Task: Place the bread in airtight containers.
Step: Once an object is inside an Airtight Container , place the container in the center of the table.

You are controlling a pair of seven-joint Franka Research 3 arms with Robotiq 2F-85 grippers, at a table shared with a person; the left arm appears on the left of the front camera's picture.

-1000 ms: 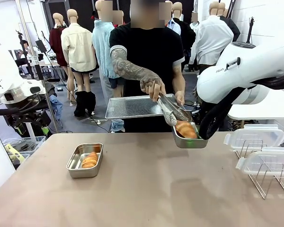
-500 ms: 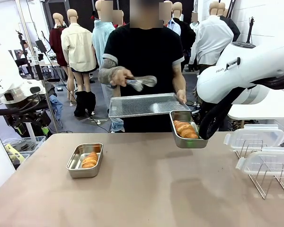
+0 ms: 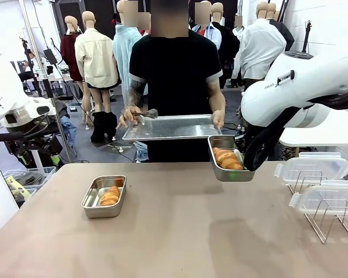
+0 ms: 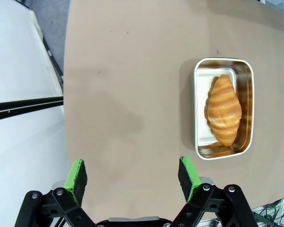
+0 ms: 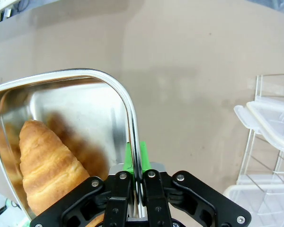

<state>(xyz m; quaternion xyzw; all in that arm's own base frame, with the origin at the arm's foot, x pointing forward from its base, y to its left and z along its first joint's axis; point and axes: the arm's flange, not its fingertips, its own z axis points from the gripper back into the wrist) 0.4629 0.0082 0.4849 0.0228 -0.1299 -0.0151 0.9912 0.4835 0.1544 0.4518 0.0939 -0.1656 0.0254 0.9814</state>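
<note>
A steel container (image 3: 104,196) stands on the table's left half with a croissant (image 3: 110,195) inside. From the left wrist view the same container (image 4: 223,108) and croissant (image 4: 223,109) lie ahead to the right, and my left gripper (image 4: 132,172) hovers open over bare tabletop. My right gripper (image 3: 248,168) is shut on the rim of a second container (image 3: 231,159), held above the table's far edge with a croissant (image 3: 227,158) in it. In the right wrist view the pads clamp the thin rim (image 5: 132,118), with the croissant (image 5: 49,170) at lower left.
Across the table a person holds a flat perforated tray (image 3: 171,127) with tongs (image 3: 145,116) in one hand at its left end. Clear lids (image 3: 310,168) rest on a wire rack (image 3: 330,226) at the right edge.
The person's tongs let go of the croissant in the held container and drew back to the tray's left end. Both of my arms stayed still.
</note>
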